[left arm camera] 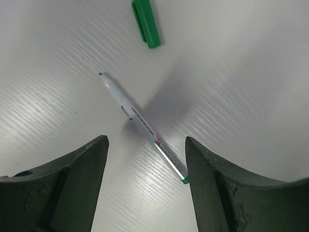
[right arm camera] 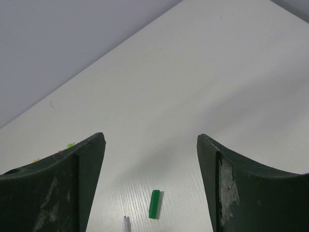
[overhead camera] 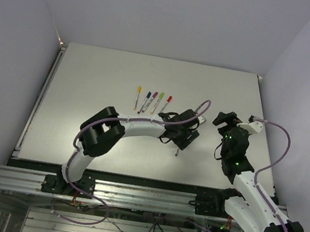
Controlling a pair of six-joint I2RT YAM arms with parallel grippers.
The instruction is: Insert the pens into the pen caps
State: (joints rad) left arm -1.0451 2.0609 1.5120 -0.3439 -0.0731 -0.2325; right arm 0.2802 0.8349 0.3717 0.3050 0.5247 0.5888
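Note:
An uncapped white-grey pen (left arm camera: pixel 143 126) with a green end lies flat on the table, its tip pointing away. My left gripper (left arm camera: pixel 147 162) hovers over it, open, with nothing held. The pen's green end sits close by the right finger (left arm camera: pixel 217 193). A green pen cap (left arm camera: pixel 146 23) lies apart, beyond the pen's tip. From the right wrist, the same green cap (right arm camera: pixel 154 204) and the pen's tip (right arm camera: pixel 126 223) lie below my open, empty right gripper (right arm camera: pixel 150 140). From above, the left gripper (overhead camera: pixel 186 133) is at mid-table and the right gripper (overhead camera: pixel 224 119) is to its right.
Several capped pens (overhead camera: pixel 153 100) with yellow, blue, magenta, green and red caps lie in a row on the white table (overhead camera: pixel 87 100), left of and beyond the left gripper. Grey walls enclose the table on three sides. A purple cable (overhead camera: pixel 203 107) loops over the left wrist.

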